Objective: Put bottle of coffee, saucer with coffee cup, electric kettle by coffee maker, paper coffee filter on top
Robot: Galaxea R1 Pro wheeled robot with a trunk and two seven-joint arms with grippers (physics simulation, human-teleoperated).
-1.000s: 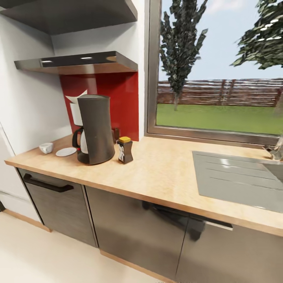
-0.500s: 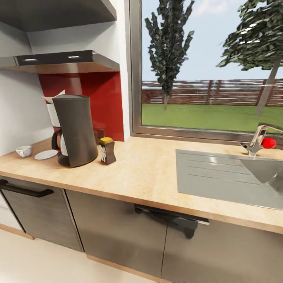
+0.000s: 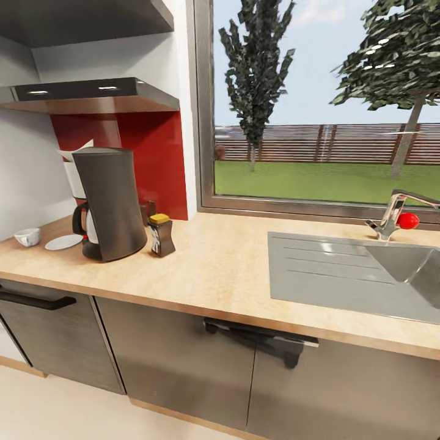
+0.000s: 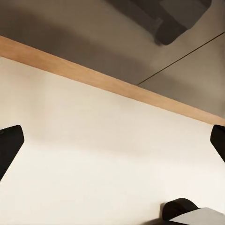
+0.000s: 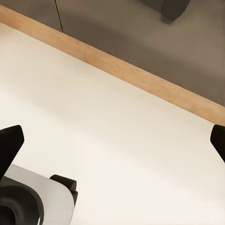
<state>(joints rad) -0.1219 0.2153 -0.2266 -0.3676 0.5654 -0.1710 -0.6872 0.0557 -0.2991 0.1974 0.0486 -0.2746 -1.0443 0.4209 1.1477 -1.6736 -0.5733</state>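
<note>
Here the coffee maker [image 3: 110, 205] is standing at the left end of the table [image 3: 232, 269], with the coffee jar [image 3: 161, 234] just beside it toward the sink [image 3: 354, 275] and the saucer [image 3: 63, 242] and cup [image 3: 27, 236] sitting apart on its other side. Both sets of jaws are hanging spread wide over the pale floor [image 4: 93, 154] by the cabinet plinth, well below and away from all these things, gripping nothing.

One coffee maker [image 3: 110, 201], one bottle of coffee [image 3: 161, 234] — one saucer [image 3: 63, 242], one coffee cup [image 3: 27, 236].
</note>
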